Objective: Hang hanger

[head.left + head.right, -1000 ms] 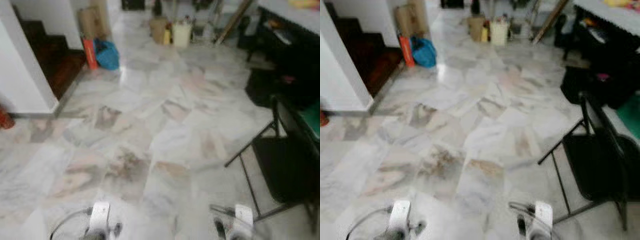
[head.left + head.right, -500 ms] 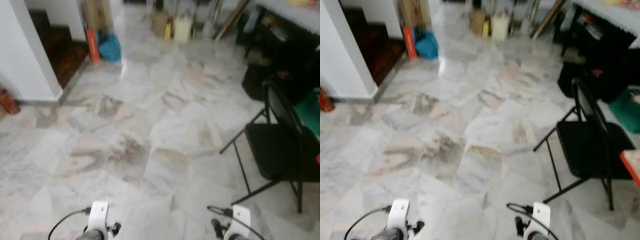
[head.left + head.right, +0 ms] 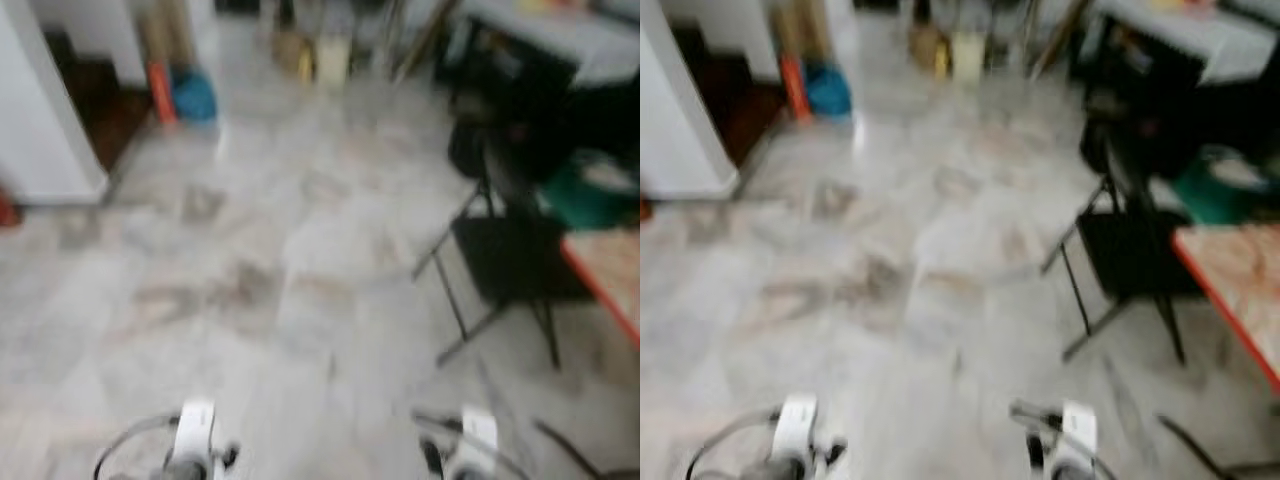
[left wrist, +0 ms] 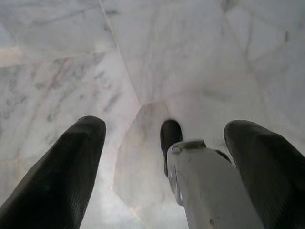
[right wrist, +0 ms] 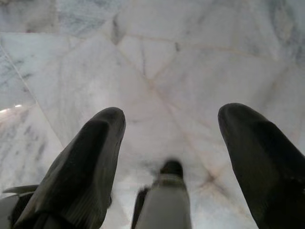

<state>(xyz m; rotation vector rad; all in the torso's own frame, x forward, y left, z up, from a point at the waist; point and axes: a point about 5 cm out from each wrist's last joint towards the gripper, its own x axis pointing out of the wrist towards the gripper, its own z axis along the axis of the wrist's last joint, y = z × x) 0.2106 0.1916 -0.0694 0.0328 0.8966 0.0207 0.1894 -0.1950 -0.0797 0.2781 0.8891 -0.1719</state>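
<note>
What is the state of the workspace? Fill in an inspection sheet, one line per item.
Surface: marble tile floor, pale with grey and brown veining; head views are blurred.
Job's things: nothing seen; no hanger can be made out.
Clutter: black folding chair to the robot's right; blue bag and orange item by the white wall; boxes and containers at the far end.
Grippers: left gripper open, empty, pointing at the floor; right gripper open, empty, also above the floor.
Cables: thin loops at both wrists, e.g..
Surroundings: red-edged surface at far right; dark table with things under it.
</note>
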